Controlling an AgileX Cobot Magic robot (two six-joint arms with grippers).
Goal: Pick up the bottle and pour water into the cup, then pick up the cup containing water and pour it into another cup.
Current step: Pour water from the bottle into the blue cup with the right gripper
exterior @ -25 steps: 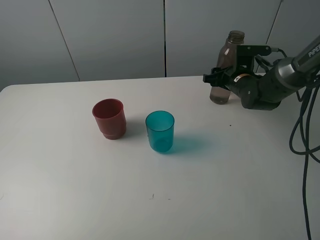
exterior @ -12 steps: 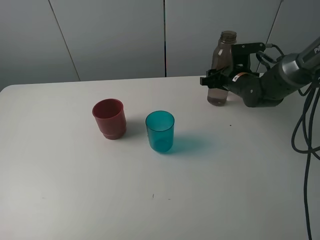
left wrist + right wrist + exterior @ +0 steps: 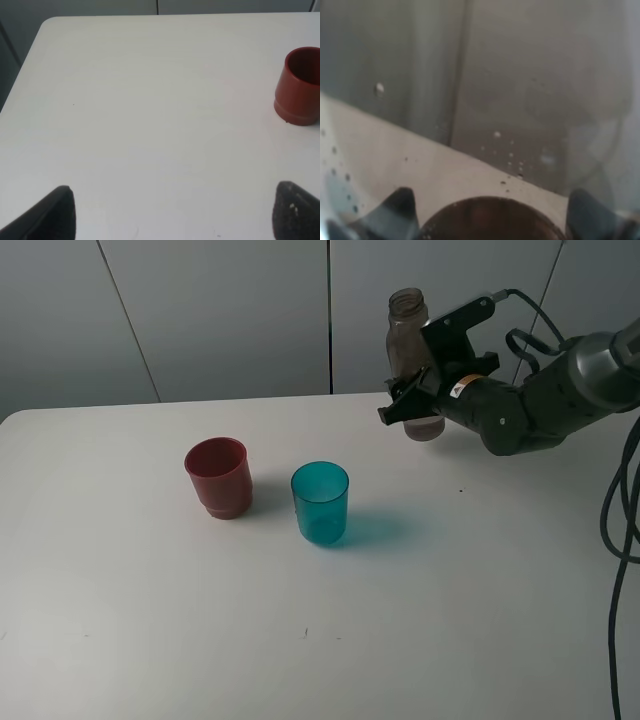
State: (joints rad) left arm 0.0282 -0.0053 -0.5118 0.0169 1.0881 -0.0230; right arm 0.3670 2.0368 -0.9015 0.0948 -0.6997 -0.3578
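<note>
The right hand (image 3: 411, 406) is clamped on the bottle (image 3: 406, 332) low on its body, at the far right of the table (image 3: 200, 640). The bottle leans a little, its open neck tipped toward the left of the exterior view, with some water in its lower part. Its base is clear of the table. In the right wrist view the bottle (image 3: 495, 125) fills the picture, its wall dotted with droplets between 2 dark fingertips (image 3: 402, 205). Well apart from it, near the middle of the table, the teal cup (image 3: 320, 502) stands upright and the red cup (image 3: 219, 476) stands upright just to its left, the 2 not touching. The left hand (image 3: 175, 214) hangs wide apart over bare table, gripping nothing, and the red cup (image 3: 300, 90) shows beyond it.
</note>
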